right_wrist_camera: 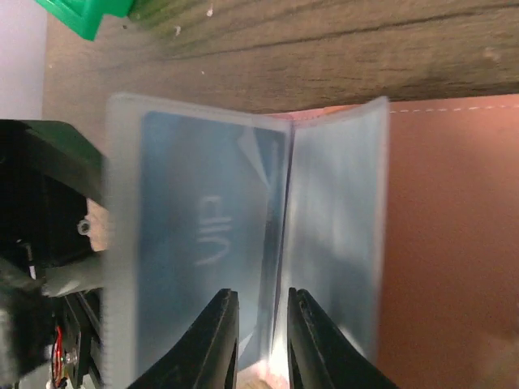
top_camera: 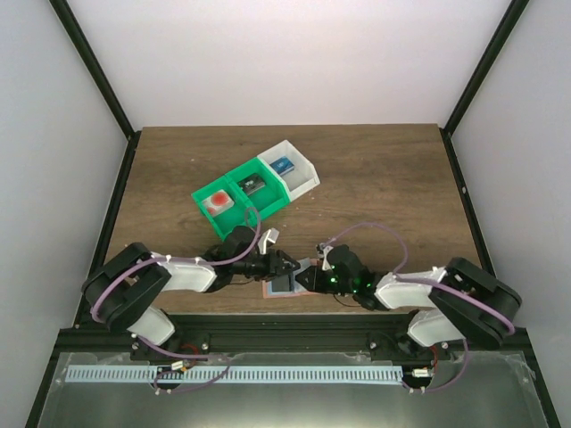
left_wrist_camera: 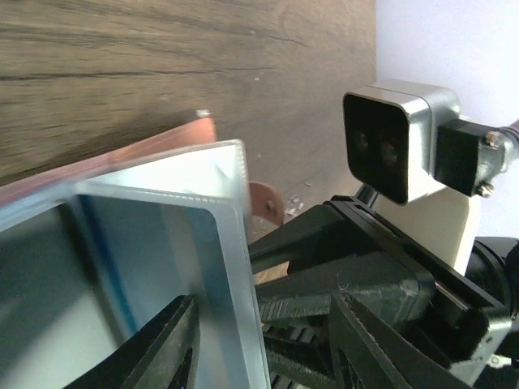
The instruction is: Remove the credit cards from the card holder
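Holder (right_wrist_camera: 454, 243) is open on the table (top_camera: 384, 178), near edge, centre, between both wrists; a clear sleeve (right_wrist_camera: 336, 227) stands up off it with a pale blue card (right_wrist_camera: 203, 235) inside.

Right gripper (right_wrist_camera: 261, 312): fingers slightly apart, straddling the sleeve fold; I judge it's opening there, not pinching card or plastic.

Left gripper (left_wrist_camera: 263, 324): spread; sleeve's free edge sits between the fingers, unclamped.

Risks: if right closes on plastic only, a pull lifts the whole holder and the card stays in; if left closes on sleeve and card together, the card locks in its pocket; wrists are very close, so they could clash.

Views: top shows both grippers meeting over the holder, bin (top_camera: 302, 185) well apart, no grip detail; right wrist shows fold, card print, leather; left wrist shows the sleeve edge-on and the other arm's camera close by.
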`<state>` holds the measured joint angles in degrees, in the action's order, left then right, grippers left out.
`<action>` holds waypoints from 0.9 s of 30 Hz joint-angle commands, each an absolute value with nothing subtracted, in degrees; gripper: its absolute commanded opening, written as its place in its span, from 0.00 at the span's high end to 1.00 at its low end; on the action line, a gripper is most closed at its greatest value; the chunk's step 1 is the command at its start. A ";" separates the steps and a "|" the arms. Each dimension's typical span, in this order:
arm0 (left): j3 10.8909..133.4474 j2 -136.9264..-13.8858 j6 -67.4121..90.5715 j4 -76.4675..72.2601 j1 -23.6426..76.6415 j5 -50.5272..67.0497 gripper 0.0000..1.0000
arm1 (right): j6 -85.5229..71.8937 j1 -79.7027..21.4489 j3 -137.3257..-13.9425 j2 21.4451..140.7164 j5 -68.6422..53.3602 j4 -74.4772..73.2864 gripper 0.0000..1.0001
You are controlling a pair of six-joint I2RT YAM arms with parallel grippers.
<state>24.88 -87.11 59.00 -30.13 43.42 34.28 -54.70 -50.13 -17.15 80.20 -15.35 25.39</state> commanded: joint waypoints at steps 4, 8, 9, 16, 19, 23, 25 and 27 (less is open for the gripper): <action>31.09 -92.01 60.02 -32.70 46.73 35.67 0.54 | -52.81 -50.54 -14.90 67.94 -8.99 14.30 0.80; 32.58 -92.62 58.65 -31.28 47.00 35.05 0.54 | -51.46 -50.56 -14.15 58.97 -6.44 7.12 0.78; 33.13 -92.42 57.18 -29.00 46.99 33.93 0.54 | -50.88 -50.59 -14.46 57.16 -5.52 4.56 0.77; 30.66 -89.86 54.57 -24.62 45.06 30.60 0.52 | -48.20 -50.60 -18.46 52.45 -3.26 -1.32 0.77; 29.67 -88.99 54.36 -23.51 45.08 30.33 0.52 | -47.95 -50.54 -19.05 54.13 -4.02 0.15 0.77; 28.37 -88.03 54.37 -22.87 44.83 29.54 0.52 | -47.19 -50.58 -20.14 59.15 -4.66 2.36 0.78; 28.26 -87.77 54.03 -22.16 44.67 29.05 0.52 | -46.79 -50.54 -20.97 61.61 -5.31 3.53 0.79; 28.27 -87.99 53.80 -22.04 44.63 29.00 0.53 | -46.71 -50.54 -21.64 64.03 -5.52 4.82 0.80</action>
